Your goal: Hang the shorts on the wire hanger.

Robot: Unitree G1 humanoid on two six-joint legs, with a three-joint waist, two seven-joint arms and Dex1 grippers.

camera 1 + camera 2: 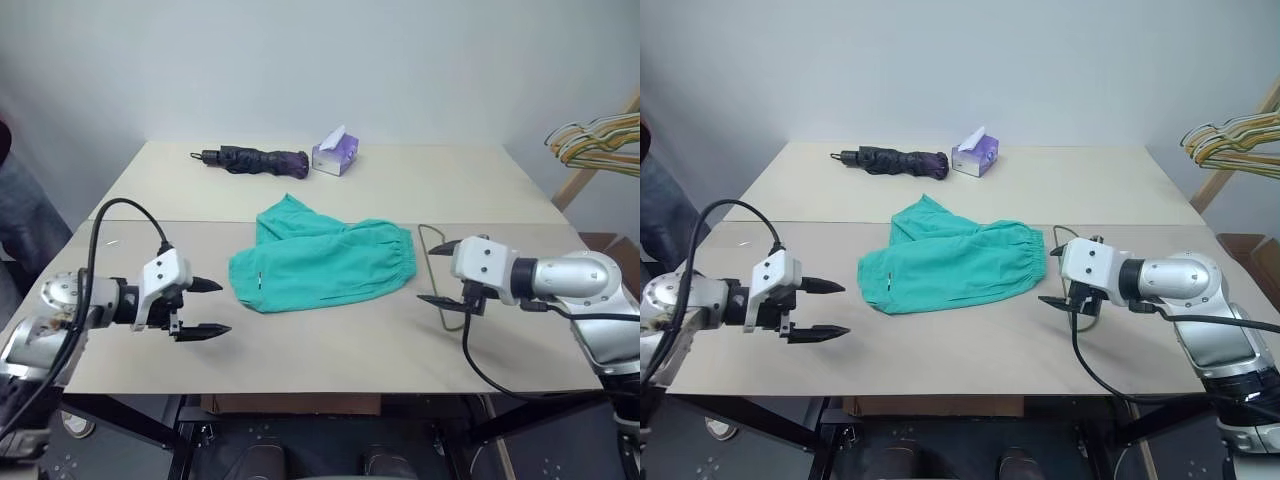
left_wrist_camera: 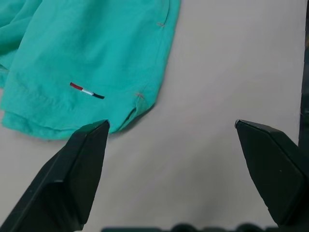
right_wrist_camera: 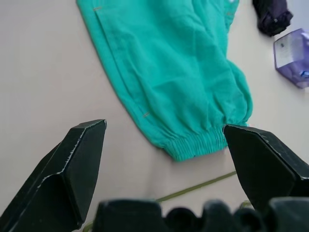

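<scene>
over the pale table (image 1: 330,355), at about eight o'clock from the cloth, the left gripper (image 1: 206,307) is hovering a hand's width above the surface with its two black fingers (image 2: 72,169) standing wide apart and nothing between them. its tips are pointing toward the table's middle, close to the near left corner of the shorts (image 1: 325,265) but not touching them. over at about four o'clock, the right gripper (image 1: 1054,274) is hanging at much the same height, its fingers (image 3: 67,169) also spread wide and gripping nothing, aimed at the gathered elastic waistband.

between the two grippers the shorts are lying flat and a little crumpled at the centre of the table, teal-green, waistband end toward three o'clock and leg hems toward nine o'clock, one leg folding back toward twelve o'clock. a small striped tag (image 2: 87,91) is showing on the cloth near the hem by the left gripper.

just beside the waistband, at three o'clock from the shorts, the wire hanger (image 1: 428,250) is lying on the table, thin and dull olive, partly hidden behind the right gripper; i cannot tell whether it is touching the cloth.

farther back, toward twelve o'clock, a folded dark umbrella (image 1: 255,159) is lying on the far table, with a purple tissue box (image 1: 335,153) just beside it on its right. off past the table at two o'clock, a bunch of yellow, green and pale hangers (image 1: 595,138) is hanging against a slanted wooden pole (image 1: 590,170).
</scene>
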